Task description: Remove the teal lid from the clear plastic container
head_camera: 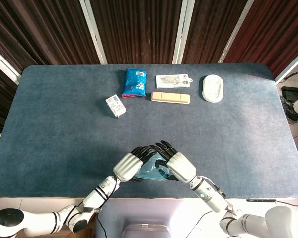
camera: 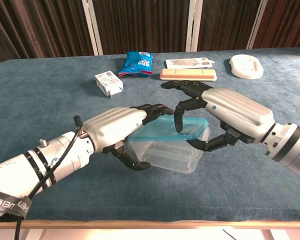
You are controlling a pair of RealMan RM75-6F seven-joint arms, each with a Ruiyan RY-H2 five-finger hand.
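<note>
Seen from the head view, looking down on one blue-grey table (head_camera: 54,134) with dark curtains behind. Near the middle of the near edge, one clear plastic container (head_camera: 151,171) with one teal lid (head_camera: 150,167), mostly hidden between two robot hands. Left hand (head_camera: 129,166) on the container's left side, fingers curled over the lid's edge; right hand (head_camera: 176,164) on its right side, fingers arched over the top. Toward the far edge, five loose items in all: one blue packet (head_camera: 134,82), one small white box (head_camera: 115,105), one printed flat pack (head_camera: 173,80), one tan bar (head_camera: 170,97) just in front of that pack, and one white oval dish (head_camera: 212,88) nearest the far right corner. Seen from the chest view, low and frontal, with detail hidden from above. Container (camera: 165,152) raised at a tilt between the hands, whether any corner touches the table impossible to tell. Lid (camera: 167,128) lifted along its right side, slanting, its left end at the container's rim. Left hand (camera: 119,129) gripping the container's left end, fingers above and below. Right hand (camera: 225,115) pinching the right end, one fingertip (camera: 179,129) pressing down on the lid, thumb underneath. Same five far items visible here, none extra.
</note>
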